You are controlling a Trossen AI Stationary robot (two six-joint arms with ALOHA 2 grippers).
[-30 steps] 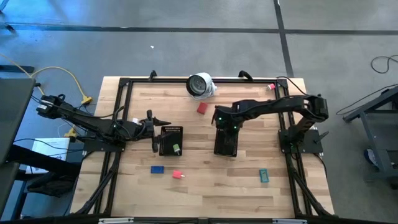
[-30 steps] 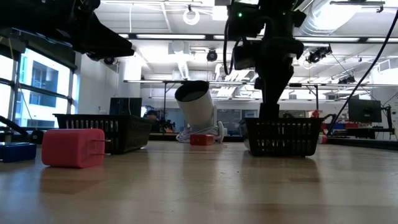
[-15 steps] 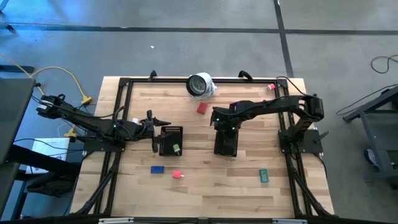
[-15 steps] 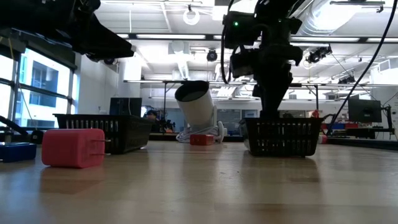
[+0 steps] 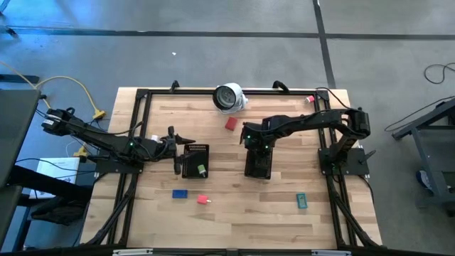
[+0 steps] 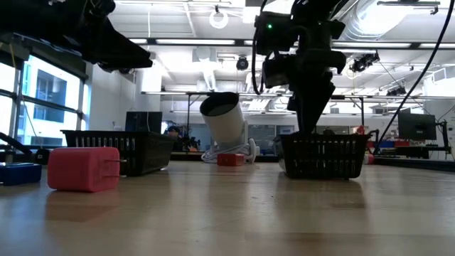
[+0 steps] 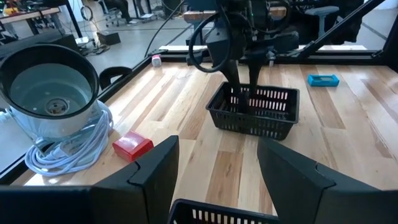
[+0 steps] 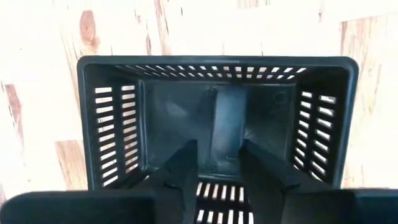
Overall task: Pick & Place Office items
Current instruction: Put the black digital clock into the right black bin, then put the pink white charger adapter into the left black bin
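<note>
My right gripper (image 8: 219, 171) points down into the right black mesh tray (image 5: 258, 162), its fingers apart. Only a pale bluish sheen lies on the tray's floor just beyond the fingertips. My left gripper (image 7: 217, 180) waits open and level beside the left tray (image 5: 195, 161), which holds a green piece (image 5: 202, 169). Loose on the table lie a red piece (image 5: 231, 124), a blue piece (image 5: 180, 193), a pink-red piece (image 5: 203, 200) and a teal piece (image 5: 301, 201).
A white round object with a dark face (image 5: 229, 97) lies tilted on its coiled white cable at the table's far edge. A tiny pink thing (image 5: 310, 99) sits at the far right corner. Bare wood lies between the two trays and along the near edge.
My right gripper has settled a little lower into the right tray, its wrist shifting slightly toward the table's left, and has then kept still. The trays and the loose pieces have stayed where they were.
</note>
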